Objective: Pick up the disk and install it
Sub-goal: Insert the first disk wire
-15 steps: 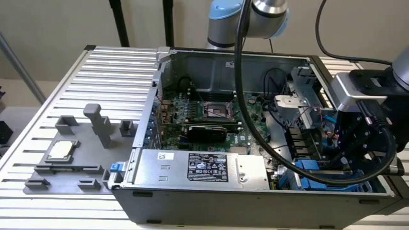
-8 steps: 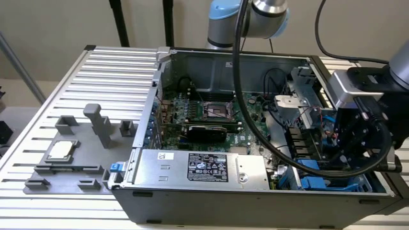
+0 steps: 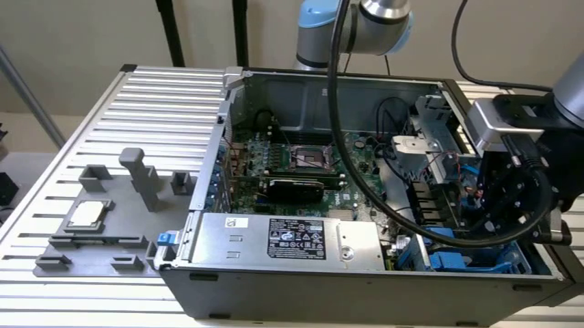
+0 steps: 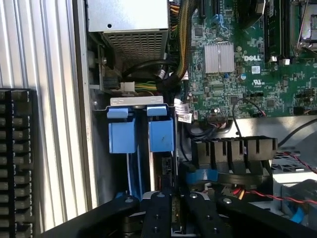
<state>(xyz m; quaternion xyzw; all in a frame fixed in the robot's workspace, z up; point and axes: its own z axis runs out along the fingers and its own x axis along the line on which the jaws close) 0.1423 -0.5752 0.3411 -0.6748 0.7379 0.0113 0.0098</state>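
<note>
"Where's the disk?"
"I can't tell. The wrist view has blue plastic parts (image 4: 161, 136) in the case's bay, near the gripper (image 4: 177, 203)."
"Is that holding anything?"
"Can't tell. The exterior view adds the grey fixture (image 3: 119, 205), left of the open case (image 3: 301, 294)."

matt plastic (blue) drive cage (image 4: 136, 137)

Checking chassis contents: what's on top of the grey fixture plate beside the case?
A white-topped square piece lies on the grey fixture plate; its underside and the surface beneath it are covered.
</note>
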